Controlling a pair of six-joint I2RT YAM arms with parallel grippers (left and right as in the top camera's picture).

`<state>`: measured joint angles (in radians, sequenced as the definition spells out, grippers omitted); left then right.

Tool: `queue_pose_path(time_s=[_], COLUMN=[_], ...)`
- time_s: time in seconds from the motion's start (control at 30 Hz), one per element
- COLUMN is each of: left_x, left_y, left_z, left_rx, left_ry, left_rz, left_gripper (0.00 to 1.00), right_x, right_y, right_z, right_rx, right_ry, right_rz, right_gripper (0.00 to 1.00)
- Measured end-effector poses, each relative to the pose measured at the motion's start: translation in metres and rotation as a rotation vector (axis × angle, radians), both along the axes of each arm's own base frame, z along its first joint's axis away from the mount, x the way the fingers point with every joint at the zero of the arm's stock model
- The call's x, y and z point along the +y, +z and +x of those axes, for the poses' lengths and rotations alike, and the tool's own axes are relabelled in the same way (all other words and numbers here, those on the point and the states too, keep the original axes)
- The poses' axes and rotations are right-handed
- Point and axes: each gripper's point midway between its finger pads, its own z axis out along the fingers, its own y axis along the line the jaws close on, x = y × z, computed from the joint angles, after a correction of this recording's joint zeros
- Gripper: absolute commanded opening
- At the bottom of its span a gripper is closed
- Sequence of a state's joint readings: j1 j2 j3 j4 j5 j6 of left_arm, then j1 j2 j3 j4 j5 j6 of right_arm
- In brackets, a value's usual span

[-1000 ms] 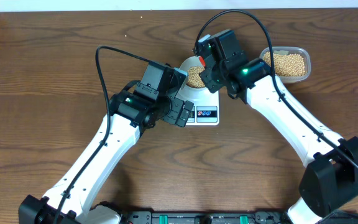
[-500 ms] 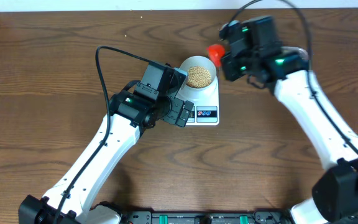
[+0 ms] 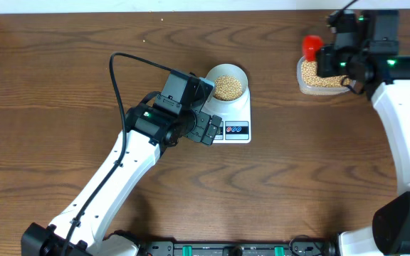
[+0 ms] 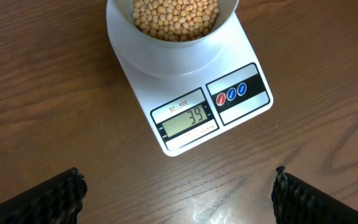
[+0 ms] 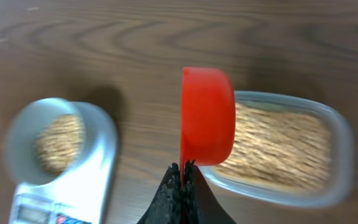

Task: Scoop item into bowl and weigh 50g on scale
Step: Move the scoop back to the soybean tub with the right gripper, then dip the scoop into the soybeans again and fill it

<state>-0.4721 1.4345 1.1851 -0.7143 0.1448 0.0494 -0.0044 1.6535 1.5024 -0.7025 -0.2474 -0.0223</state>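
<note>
The left gripper (image 4: 178,186), jaws spread and empty, is hovering before the scale (image 4: 191,93), which is showing 39 under the bowl (image 4: 173,53) of beans (image 4: 176,15). Farther off, the right gripper (image 5: 182,177) is pinching a red scoop (image 5: 208,115) over the left end of the crosswise tub (image 3: 312,90). The bowl is lying well leftward, with bare table (image 3: 276,107) between.

Noted table (image 3: 48,85) as brown wood, visible grain, low sheen. Logged scale (image 4: 166,71) as white smooth plastic, glossy; bowl (image 3: 224,70) smooth, pale, satin. Marked beans (image 4: 176,15) matt tan, dry-looking. Tagged scoop (image 5: 208,115) red plastic, smooth; tub (image 5: 342,134) clear plastic, blurred. Recorded left gripper (image 4: 178,177) fingers black, ribbed, matt; arm shells (image 3: 112,178) white glossy plastic.
</note>
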Motion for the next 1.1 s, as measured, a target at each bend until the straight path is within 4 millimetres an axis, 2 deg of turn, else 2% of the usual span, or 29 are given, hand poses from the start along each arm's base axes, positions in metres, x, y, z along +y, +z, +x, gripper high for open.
queue_pose_path(time_s=[0.07,0.23,0.33,0.53,0.8,1.1], left_x=[0.000,0.000,0.000,0.000,0.000,0.000], left_y=[0.000,0.000,0.000,0.000,0.000,0.000], left_z=[0.000,0.000,0.000,0.000,0.000,0.000], left_rx=[0.000,0.000,0.000,0.000,0.000,0.000], left_ry=[0.000,0.000,0.000,0.000,0.000,0.000], left_rz=[0.000,0.000,0.000,0.000,0.000,0.000], left_gripper=[0.98,0.98,0.98,0.98,0.98,0.98], right_x=[-0.018,-0.050,-0.064,-0.077,-0.082,-0.054], right_y=[-0.003,-0.014,-0.035,-0.071,-0.099,-0.120], right_z=[0.000,0.003,0.006,0.015,0.015,0.018], right_rx=[0.009,0.036,0.083,0.150,0.213,0.252], right_ry=[-0.058,-0.163,-0.205,-0.230,-0.235,-0.148], right_rz=[-0.033,-0.131,-0.186,-0.257,-0.287,-0.152], right_gripper=[0.01,0.01,0.01,0.01,0.01,0.01])
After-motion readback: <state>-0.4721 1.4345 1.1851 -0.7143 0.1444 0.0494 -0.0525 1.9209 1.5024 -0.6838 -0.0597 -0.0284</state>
